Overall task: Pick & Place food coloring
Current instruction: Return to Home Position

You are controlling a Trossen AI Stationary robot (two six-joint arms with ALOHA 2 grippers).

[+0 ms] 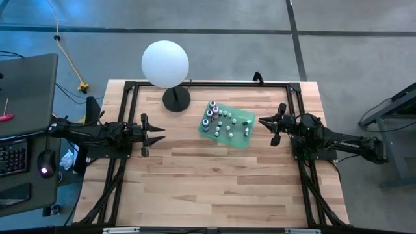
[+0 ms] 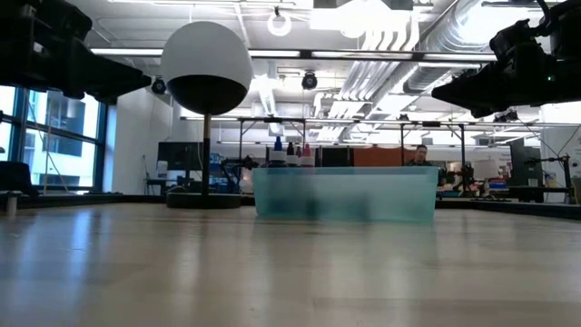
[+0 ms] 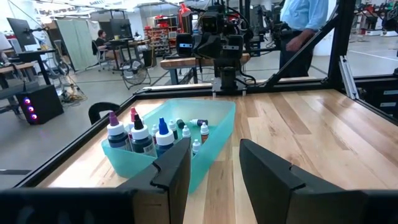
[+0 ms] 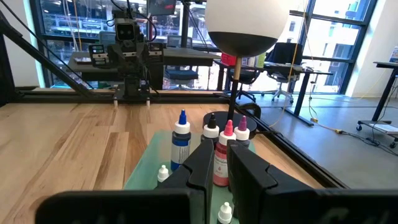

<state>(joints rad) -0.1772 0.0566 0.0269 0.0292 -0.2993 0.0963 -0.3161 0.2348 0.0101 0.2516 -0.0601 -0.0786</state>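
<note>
Pale wooden planks make up the bench [image 1: 214, 188], which is framed by black rails and stands on a grey floor, with an open workshop of desks and screens beyond it. A big white ball [image 1: 165, 63] on a black stand [image 1: 176, 99] sits near the bench's far edge, left of centre. Just to the right of the stand lies the green tray [image 1: 239, 145], turned at a slant, in the far half of the bench and between the two arms.

All the food coloring bottles [image 1: 224, 123] that show are inside the tray. The larger bottles [image 4: 181, 144], with blue, pink and dark tops, stand upright together at the end nearest the ball's stand. The tiny whitish ones are scattered over the rest of the tray floor.

At the left edge the left gripper [image 1: 158, 134] hangs above the wood, pointing at the tray and well apart from it. Its fingers [image 3: 176, 168] are partly open and hold nothing. At the right edge the right gripper [image 1: 266, 128] is near the tray's right end, raised off the bench and touching nothing. Its fingers [image 4: 202, 165] are parted by only a narrow gap and are also empty.

A person in a light blue shirt [image 3: 303, 18] stands beyond the right edge.
</note>
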